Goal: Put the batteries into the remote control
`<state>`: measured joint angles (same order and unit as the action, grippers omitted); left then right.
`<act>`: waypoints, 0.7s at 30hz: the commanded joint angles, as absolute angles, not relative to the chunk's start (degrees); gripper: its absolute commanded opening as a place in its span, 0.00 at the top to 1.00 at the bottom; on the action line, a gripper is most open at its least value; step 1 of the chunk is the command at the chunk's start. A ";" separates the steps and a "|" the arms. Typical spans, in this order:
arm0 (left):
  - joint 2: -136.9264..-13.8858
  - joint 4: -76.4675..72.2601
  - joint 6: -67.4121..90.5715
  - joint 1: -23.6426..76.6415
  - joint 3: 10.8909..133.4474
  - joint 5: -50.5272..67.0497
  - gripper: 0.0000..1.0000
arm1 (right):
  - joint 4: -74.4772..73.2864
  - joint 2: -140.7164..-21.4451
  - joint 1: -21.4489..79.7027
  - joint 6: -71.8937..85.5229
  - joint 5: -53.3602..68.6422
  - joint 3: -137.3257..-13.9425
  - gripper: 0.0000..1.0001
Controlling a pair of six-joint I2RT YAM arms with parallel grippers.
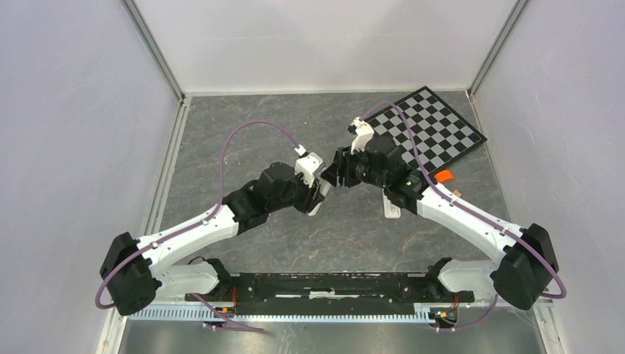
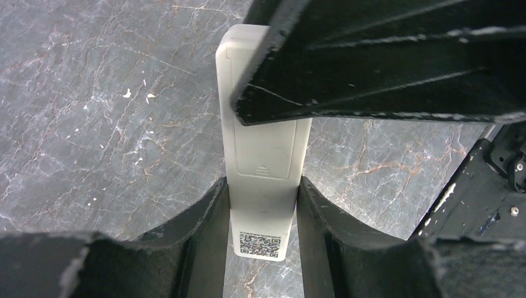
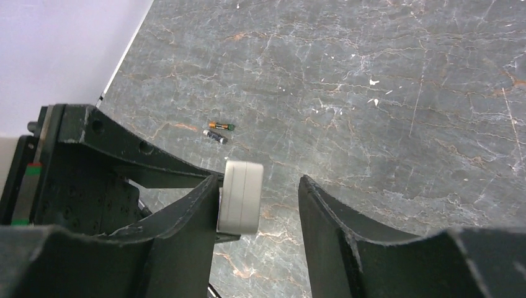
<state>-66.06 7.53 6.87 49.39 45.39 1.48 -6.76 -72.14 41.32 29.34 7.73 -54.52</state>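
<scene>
The remote control [image 2: 239, 49] sits clamped in the left end effector [image 2: 262, 189], cover [image 2: 263, 149] apparently on; the right end effector [image 3: 259, 186] straddles its tip, jaws apart. Beyond, the batteries [image 3: 221, 126] lie on the worktop [image 3: 403, 93]. Next, likely: grip, slide cover off

bright, even, diffuse light; shadows faint; table [image 3: 403, 93] sharp, near fingers [image 3: 338, 226] slightly soft in wrist views.
</scene>
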 commanded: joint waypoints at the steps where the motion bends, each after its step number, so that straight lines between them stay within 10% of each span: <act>1: -64.45 6.08 0.80 50.53 46.94 1.11 0.97 | -2.78 -73.11 41.46 32.01 10.37 -54.93 0.46; 12: -59.95 2.80 -0.88 51.06 44.05 0.27 0.89 | -0.44 -72.89 41.31 36.51 16.13 -53.02 0.75; 19: -58.02 3.64 7.52 51.02 45.02 -8.18 0.08 | 9.79 -64.66 39.67 41.46 11.82 -47.22 0.90; 21: -56.79 4.30 11.22 50.93 45.93 -9.93 0.00 | 11.83 -60.95 39.18 42.34 7.30 -45.37 0.91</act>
